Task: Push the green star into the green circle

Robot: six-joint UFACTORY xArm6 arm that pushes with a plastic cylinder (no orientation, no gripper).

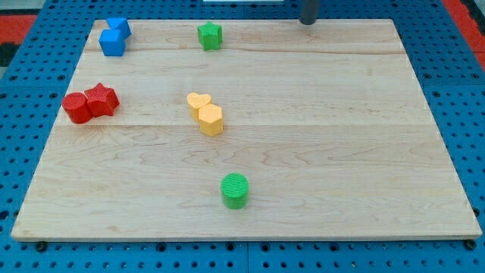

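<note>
The green star (210,36) sits near the view's top edge of the wooden board (341,136), left of centre. The green circle (235,190) stands near the view's bottom, slightly left of centre, far below the star. My tip (308,21) is at the board's top edge, well to the right of the green star and not touching any block.
A yellow heart (198,102) and a yellow hexagon (211,119) touch each other between the star and the circle. Two blue blocks (114,37) sit at the top left. A red circle (76,107) and a red star (101,100) sit at the left.
</note>
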